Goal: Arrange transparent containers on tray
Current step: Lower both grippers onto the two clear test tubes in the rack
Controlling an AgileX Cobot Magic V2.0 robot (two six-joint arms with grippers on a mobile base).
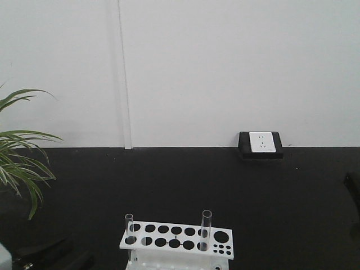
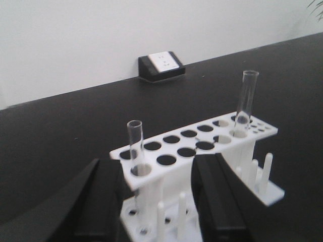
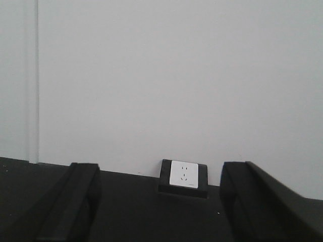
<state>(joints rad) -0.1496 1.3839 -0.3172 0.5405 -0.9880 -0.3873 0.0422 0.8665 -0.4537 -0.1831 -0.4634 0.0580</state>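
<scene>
Transparent containers [image 2: 135, 146]: two stand upright near opposite ends of the white rack [image 2: 202, 137]; my left pincer [image 2: 151, 169], released, faces it; my right pincer [image 3: 159, 174] is released too.

Test tubes [image 2: 246, 101]: clear glass, glossy. Rack [image 1: 169, 236]: white plastic, smooth, slight sheen. Desk [image 1: 169, 180]: black, matt. Left claw [image 2: 151, 171]: black plastic, dull. Wall [image 1: 225, 67]: white, matt, smooth.

A lab: glass test tubes [image 2: 135, 143] in rack [image 1: 183, 237].
</scene>
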